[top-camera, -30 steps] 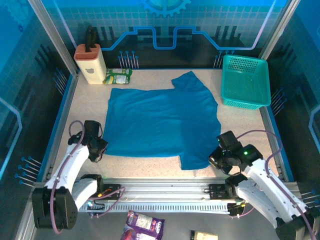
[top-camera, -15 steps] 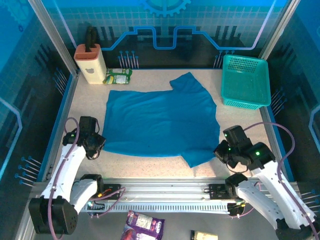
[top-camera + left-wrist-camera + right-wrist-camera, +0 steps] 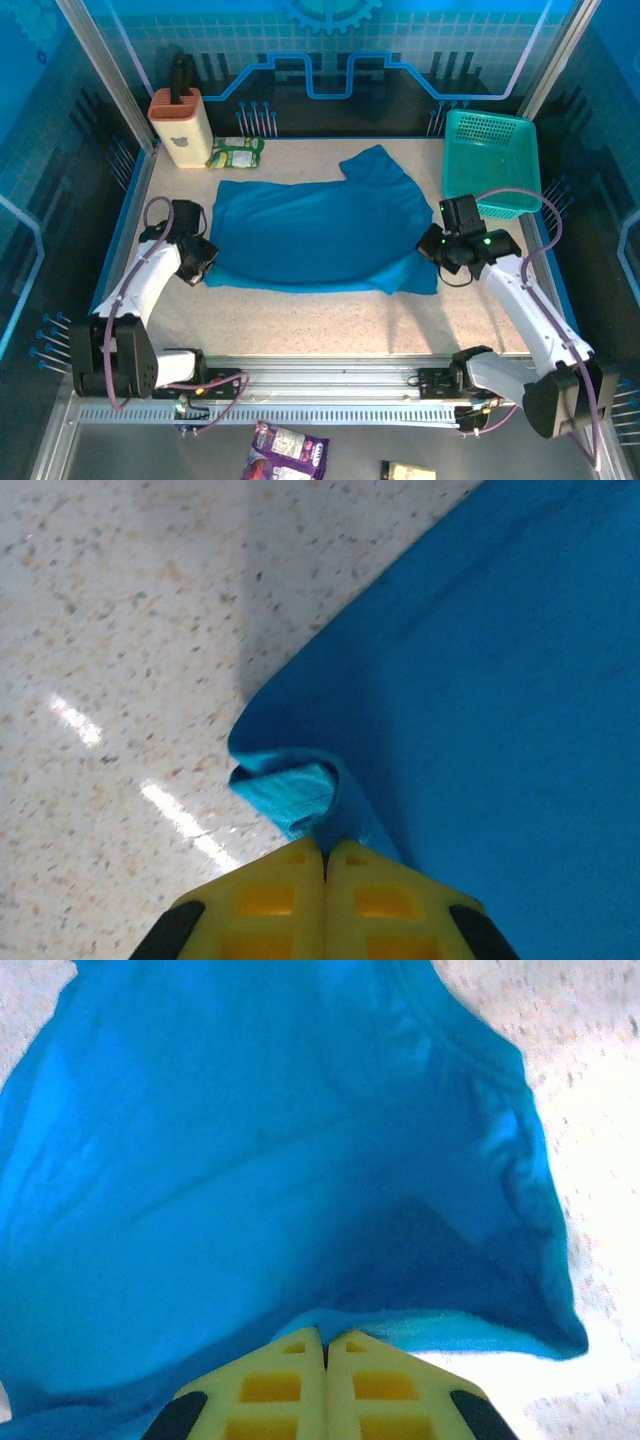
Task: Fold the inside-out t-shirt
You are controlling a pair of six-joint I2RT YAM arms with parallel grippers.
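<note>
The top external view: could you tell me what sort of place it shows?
Probably a robot lab work cell: a speckled table, t-shirt spread on it, boxed in by aluminium posts and blue panels.

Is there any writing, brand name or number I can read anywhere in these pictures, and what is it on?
No text can be read.
Purple packet near the arm bases: print too small and blurred.
Green and white packet by the far edge: print too blurred.
Beige holder: a faint mark, not legible.
T-shirt: plain, no print.
</note>
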